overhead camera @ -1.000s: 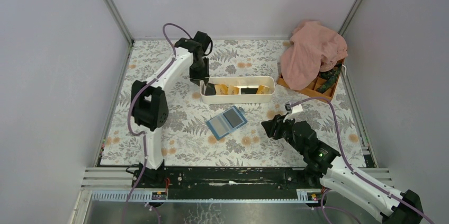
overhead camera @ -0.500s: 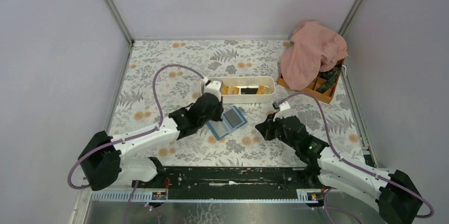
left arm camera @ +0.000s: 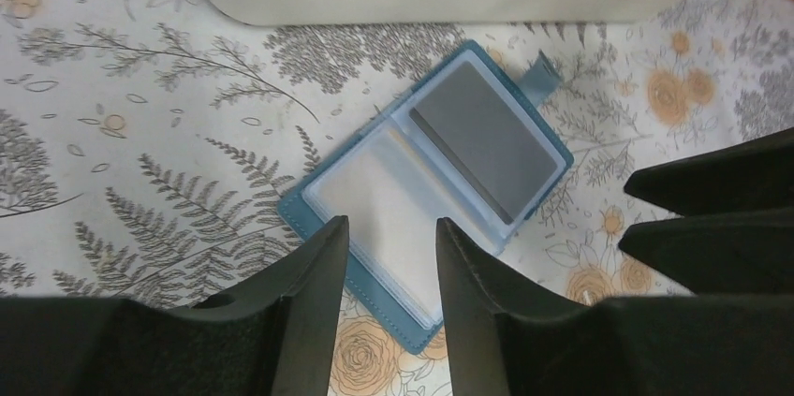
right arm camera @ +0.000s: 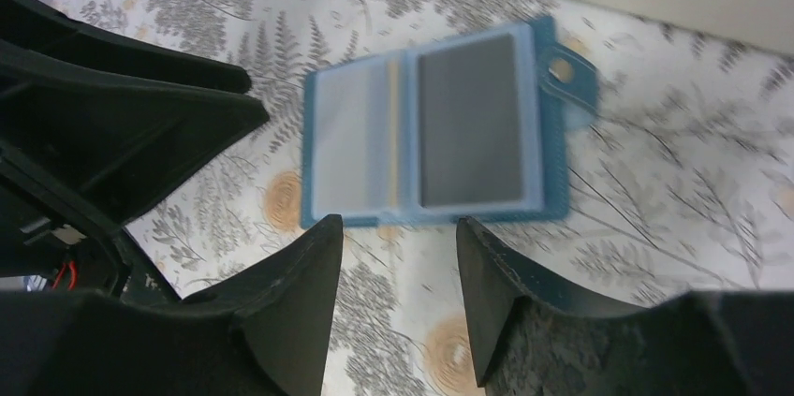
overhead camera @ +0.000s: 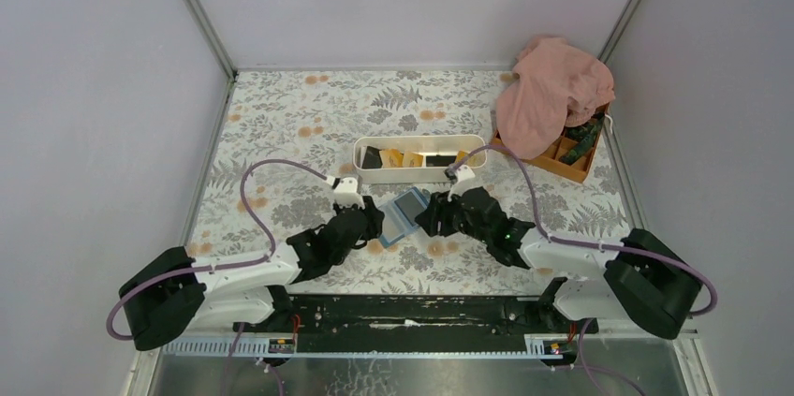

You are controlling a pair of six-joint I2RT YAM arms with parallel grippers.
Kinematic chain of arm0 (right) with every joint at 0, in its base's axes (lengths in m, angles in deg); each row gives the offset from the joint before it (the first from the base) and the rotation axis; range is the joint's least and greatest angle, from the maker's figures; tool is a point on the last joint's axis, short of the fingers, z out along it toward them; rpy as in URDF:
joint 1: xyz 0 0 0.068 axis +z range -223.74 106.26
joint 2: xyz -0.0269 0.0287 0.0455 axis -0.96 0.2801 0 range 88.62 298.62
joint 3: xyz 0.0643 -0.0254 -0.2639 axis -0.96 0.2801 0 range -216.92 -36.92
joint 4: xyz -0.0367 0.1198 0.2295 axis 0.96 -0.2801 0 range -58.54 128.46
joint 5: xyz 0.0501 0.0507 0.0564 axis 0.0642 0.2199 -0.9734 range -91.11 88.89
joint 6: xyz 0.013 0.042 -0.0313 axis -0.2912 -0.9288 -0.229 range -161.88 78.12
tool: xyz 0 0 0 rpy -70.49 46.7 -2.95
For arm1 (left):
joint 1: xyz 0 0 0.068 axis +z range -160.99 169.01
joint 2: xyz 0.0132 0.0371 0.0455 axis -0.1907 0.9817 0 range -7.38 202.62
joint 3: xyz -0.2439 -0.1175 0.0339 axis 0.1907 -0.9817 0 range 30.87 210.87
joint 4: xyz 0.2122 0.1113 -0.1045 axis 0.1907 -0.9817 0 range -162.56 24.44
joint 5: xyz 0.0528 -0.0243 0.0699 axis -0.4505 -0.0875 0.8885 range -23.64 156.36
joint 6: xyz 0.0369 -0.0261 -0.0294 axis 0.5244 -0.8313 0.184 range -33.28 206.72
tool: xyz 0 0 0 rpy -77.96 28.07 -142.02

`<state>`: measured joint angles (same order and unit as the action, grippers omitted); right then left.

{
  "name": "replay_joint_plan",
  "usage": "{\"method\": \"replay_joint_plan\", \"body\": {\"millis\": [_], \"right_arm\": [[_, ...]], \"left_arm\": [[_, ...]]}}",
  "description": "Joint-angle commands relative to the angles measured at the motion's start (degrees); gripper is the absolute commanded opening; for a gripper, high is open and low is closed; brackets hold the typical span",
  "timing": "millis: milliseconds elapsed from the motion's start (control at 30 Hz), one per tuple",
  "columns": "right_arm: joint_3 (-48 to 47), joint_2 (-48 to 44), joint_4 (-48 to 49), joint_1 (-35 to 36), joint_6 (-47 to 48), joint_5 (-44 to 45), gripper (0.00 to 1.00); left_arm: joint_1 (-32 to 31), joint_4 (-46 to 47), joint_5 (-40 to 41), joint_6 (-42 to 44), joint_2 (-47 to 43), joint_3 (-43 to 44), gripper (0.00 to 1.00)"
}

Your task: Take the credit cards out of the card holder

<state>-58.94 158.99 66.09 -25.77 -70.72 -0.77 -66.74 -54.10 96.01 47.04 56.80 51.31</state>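
**Both hands at the open card holder, nothing gripped**

On the flowered table (overhead camera: 281,124) the white tray (overhead camera: 421,176) lies beyond both hands. Some orange and black credit cards (overhead camera: 410,159) lie inside it. The card holder (left arm camera: 440,181) lies open and flat just ahead of the left gripper (left arm camera: 390,232). It is also just ahead of the right gripper (right arm camera: 398,232), so the two face each other across it. Both grippers have the fingers apart and empty, and I see no finger touching the case.

I judge the step is to pin the case and draw out one card. I would press the left fingertips down on the pale half below them. Then the right hand can slide the card out sideways, because such a thin flat card is hard to pinch from above.

I cannot tell if the dark grey panel (left arm camera: 487,148) is a card or only an empty pocket. The right wrist view is blurred, and both wrist views cut off the inside of the tray. The small tab (left arm camera: 543,73) points away from the left hand.
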Motion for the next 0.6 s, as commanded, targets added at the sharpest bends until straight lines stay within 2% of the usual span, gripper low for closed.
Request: {"method": "replay_joint_plan", "body": {"millis": [0,200,400,567], "right_arm": [[-8.8,4.7,0.6,4.7,4.1,4.7,0.56],[-16.8,14.3,-4.2,8.9,7.1,6.1,0.59],[-24.4,21.6,-11.7,15.3,12.7,15.4,0.68],[-26.4,24.6,-14.5,16.7,14.2,19.4,0.70]], "left_arm": [[-0.3,6.5,6.9,-1.5,-3.6,-2.8,0.47],[-0.3,3.5,10.2,-3.1,-6.4,-4.5,0.43],[-0.3,-0.9,13.7,-7.3,-11.1,-6.9,0.39],[-0.3,-3.5,15.1,-7.6,-15.4,-8.0,0.38]]}}
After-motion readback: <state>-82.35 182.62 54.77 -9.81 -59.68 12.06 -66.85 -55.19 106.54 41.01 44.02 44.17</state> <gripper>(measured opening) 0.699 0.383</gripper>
